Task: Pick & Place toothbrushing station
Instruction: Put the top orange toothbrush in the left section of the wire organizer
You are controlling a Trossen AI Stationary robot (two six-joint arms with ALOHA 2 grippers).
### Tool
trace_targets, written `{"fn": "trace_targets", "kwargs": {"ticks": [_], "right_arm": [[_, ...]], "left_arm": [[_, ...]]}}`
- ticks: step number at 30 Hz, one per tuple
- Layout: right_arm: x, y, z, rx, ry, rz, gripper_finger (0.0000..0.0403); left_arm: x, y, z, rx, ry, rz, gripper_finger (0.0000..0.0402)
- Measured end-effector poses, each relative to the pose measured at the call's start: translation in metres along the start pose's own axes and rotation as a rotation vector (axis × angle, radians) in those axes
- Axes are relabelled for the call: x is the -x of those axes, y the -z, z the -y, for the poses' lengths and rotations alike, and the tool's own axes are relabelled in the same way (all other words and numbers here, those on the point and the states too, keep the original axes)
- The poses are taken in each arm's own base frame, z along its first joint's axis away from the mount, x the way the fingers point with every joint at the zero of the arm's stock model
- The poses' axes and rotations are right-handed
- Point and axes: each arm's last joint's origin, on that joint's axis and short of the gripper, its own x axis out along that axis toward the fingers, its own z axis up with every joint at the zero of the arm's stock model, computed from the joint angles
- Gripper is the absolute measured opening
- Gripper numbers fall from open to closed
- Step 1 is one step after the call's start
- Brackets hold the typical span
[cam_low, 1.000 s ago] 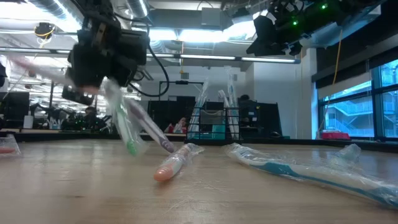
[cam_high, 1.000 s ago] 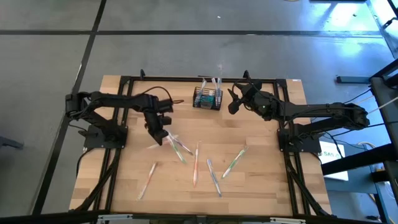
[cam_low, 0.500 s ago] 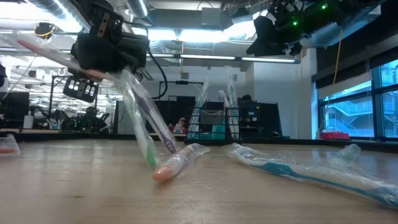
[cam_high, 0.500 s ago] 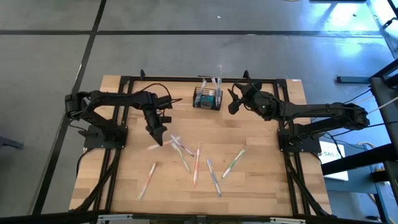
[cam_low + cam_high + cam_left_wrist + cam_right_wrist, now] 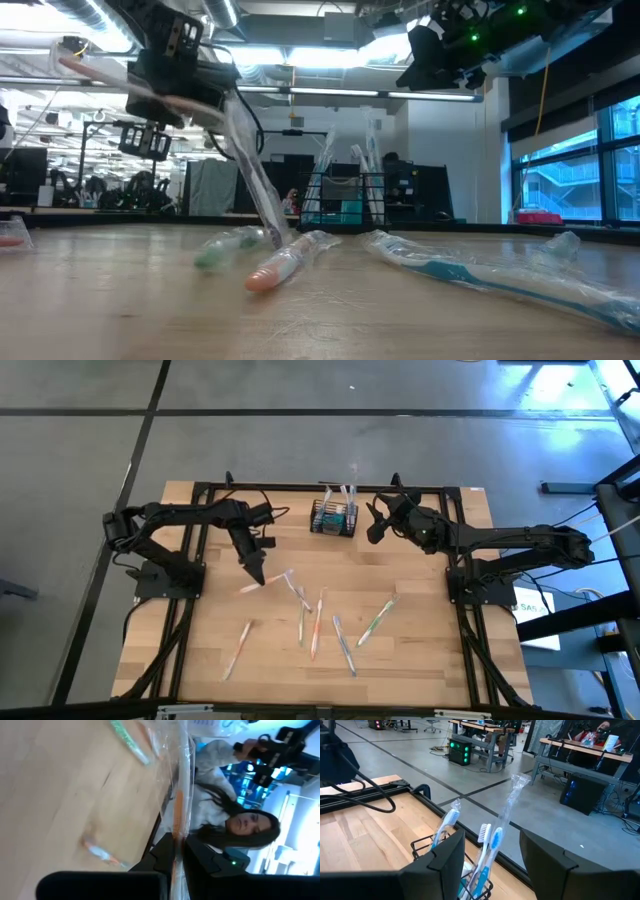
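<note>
The left claw grips a wrapped pink toothbrush above the wooden worktop. The right claw waits, spread apart, at three o'clock of the small black wire-mesh caddy.

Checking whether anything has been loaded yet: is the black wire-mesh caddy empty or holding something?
Holding something. The small black wire-mesh caddy stands upright with several plastic-wrapped toothbrushes sticking up from it, and something teal sits low inside.

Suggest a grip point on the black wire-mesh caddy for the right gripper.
Judging by its pose, grip the small black wire-mesh caddy by its right side wall, straddling the rim from above. The wrapped toothbrushes stand upright inside, so the open right gripper, waiting beside it, should stay off centre.
</note>
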Motion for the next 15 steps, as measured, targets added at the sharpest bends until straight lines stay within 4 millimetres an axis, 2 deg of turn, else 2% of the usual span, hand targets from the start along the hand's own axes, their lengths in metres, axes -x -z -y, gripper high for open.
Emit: {"fn": "trace_targets", "kwargs": {"ticks": [5,15], "right_arm": [[0.0,0.0,0.0,-0.001,0.0,0.0,0.0191],[0.0,0.001,0.0,-0.015,0.0,-0.013,0.0191]], "left_arm": [[0.003,-0.004,0.0,-0.066,0.017,0.032,0.0022],[0.023,-0.033,0.003,-0.363,0.016,0.253,0.0022]]}}
